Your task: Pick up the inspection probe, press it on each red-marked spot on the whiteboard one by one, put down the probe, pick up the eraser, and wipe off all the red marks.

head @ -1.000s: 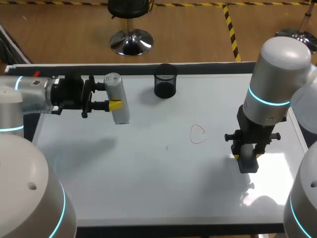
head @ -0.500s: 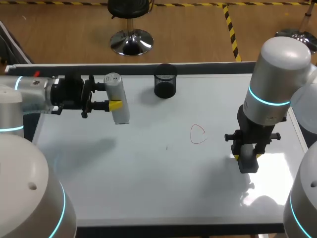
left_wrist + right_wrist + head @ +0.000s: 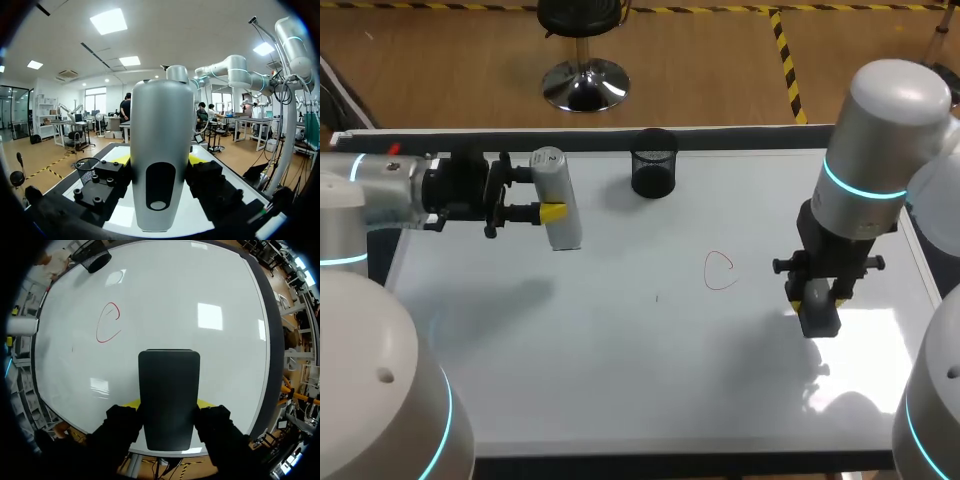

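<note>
Left gripper (image 3: 544, 195) clenched on the silver-grey cylindrical probe (image 3: 560, 225), at 10 o'clock over the white whiteboard (image 3: 620, 370). Right gripper (image 3: 813, 300) grasps the dark grey rectangular eraser (image 3: 819, 318) at 3 o'clock. The red looped mark (image 3: 720, 270) lies at the eraser's 10 o'clock, apart from it.

The left arm (image 3: 360, 200) and right arm (image 3: 880, 150) are rounded pale-grey shells with glowing cyan rings. The left gripper (image 3: 550, 192) and right gripper (image 3: 817, 305) are black and bolt-studded, their fingers (image 3: 552, 212) tipped bright yellow.
</note>
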You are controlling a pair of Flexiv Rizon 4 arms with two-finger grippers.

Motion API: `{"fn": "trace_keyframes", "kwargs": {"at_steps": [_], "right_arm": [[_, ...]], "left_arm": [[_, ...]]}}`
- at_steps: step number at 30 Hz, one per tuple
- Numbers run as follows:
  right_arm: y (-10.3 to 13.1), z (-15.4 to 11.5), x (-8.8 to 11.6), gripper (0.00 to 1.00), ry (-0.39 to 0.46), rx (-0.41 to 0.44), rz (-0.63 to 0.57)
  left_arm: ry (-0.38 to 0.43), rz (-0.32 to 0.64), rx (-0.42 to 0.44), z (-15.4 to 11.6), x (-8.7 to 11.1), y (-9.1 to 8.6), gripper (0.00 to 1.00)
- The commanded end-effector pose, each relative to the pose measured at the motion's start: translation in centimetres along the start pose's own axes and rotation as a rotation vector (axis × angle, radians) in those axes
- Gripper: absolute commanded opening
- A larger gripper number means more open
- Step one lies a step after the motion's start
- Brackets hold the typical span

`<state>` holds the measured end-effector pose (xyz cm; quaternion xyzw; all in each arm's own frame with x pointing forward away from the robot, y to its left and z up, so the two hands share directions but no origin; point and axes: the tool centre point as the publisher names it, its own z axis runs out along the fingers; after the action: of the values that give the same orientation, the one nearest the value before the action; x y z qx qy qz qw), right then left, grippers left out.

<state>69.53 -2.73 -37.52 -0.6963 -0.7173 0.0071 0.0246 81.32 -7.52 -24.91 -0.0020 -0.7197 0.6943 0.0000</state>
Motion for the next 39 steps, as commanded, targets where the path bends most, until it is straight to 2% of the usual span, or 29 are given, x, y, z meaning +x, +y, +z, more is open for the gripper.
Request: {"fn": "trace_keyframes", "kwargs": {"at_steps": [1,9,16,19,29,30,34,39], "right_arm": [[1.3,-0.4,1.4,0.0,-0.017,0.018,-0.002],[2.5,-1.2,3.8,0.0,-0.067,0.012,0.019],[3.4,-1.8,6.1,0.0,-0.048,0.032,0.013],[3.6,-1.6,7.3,0.0,-0.019,0.021,-0.009],[4.6,-1.2,11.4,0.0,-0.014,0.059,-0.022],[4.7,-1.0,11.8,0.0,-0.037,0.065,-0.026],[5.0,-0.6,13.5,0.0,-0.043,0.022,-0.051],[5.9,0.4,15.4,0.0,-0.031,0.034,-0.094]], "left_arm": [[-0.004,0.002,0.0,0.0,0.1,-0.1,0.0],[-0.004,0.002,0.0,0.0,0.1,-0.1,0.0],[-0.004,0.002,0.0,0.0,0.1,-0.1,0.0],[-0.004,0.002,0.0,0.0,0.1,-0.1,0.0],[-0.004,0.002,0.0,0.0,0.1,-0.1,0.0],[-0.004,0.002,0.0,0.0,0.1,-0.1,0.0],[-0.004,0.002,0.0,0.0,0.1,-0.1,0.0],[-0.004,0.002,0.0,0.0,0.1,-0.1,0.0]]}}
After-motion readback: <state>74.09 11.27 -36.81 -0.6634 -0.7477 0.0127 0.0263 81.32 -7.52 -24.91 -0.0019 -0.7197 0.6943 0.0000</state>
